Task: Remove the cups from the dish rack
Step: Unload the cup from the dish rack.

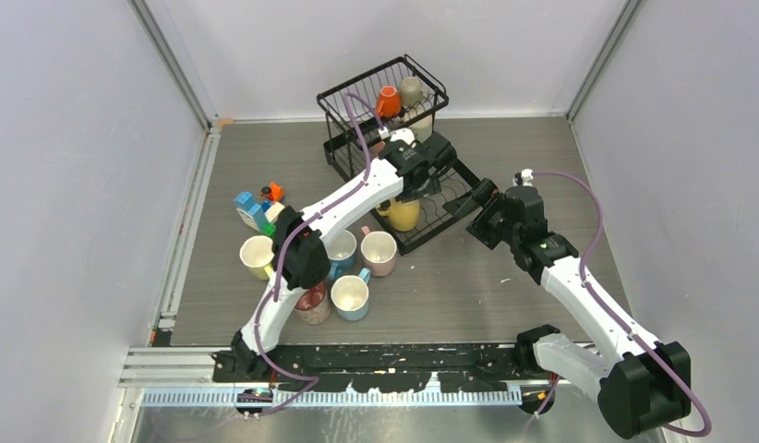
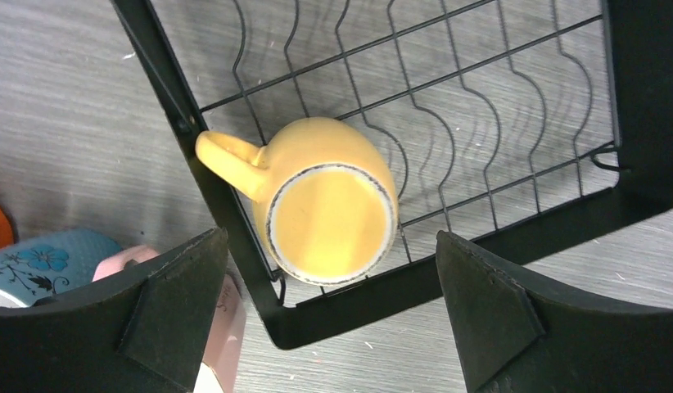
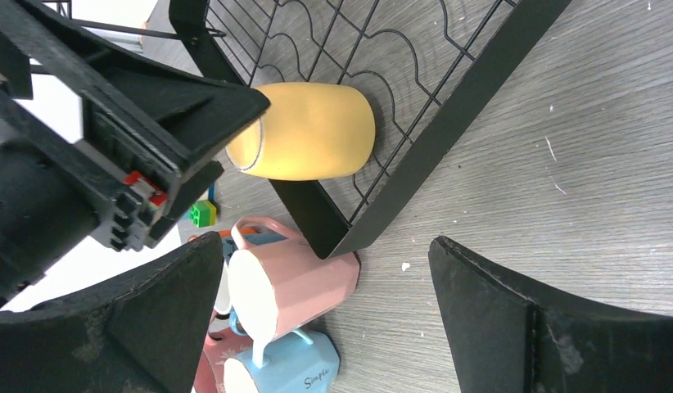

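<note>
- We hold the left gripper [image 2: 329, 246] apart above the upturned yellow mug [image 2: 329, 205] in the lower tray of the dish rack [image 2: 374, 296], toward the table's far edge; a skewed close may snag wire
- Our right gripper [image 3: 327, 246], also apart, hangs nearby; the arms may collide

Top overhead; wrist cams close — share yellow cup [image 2: 329, 205].

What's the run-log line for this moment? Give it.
left jaws open over upturned yellow mug on dish rack tray | right jaws open, empty | orange mug, beige mug in upper basket
</note>
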Robot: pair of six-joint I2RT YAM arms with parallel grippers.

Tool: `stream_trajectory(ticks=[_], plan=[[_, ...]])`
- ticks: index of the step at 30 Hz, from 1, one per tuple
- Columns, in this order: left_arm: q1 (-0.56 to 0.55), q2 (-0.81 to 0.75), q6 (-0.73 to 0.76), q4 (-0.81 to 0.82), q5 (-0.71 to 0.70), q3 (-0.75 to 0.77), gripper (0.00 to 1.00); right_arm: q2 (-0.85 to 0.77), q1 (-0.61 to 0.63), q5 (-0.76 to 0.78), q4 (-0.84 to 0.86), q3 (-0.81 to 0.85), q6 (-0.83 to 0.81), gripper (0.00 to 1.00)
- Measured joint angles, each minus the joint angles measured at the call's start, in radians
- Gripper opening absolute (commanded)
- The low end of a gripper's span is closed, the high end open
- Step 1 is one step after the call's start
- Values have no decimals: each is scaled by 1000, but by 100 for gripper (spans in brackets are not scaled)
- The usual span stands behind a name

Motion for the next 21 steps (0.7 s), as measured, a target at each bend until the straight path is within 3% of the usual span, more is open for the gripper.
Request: stream_trajectory(ticks=[7,21], plan=[[-1,14,-124,-42,0,-27,100,0,0,0,0,0,-3,100],[23,81,-187,-39,4,-28,100,1,0,0,0,0,-14,100]])
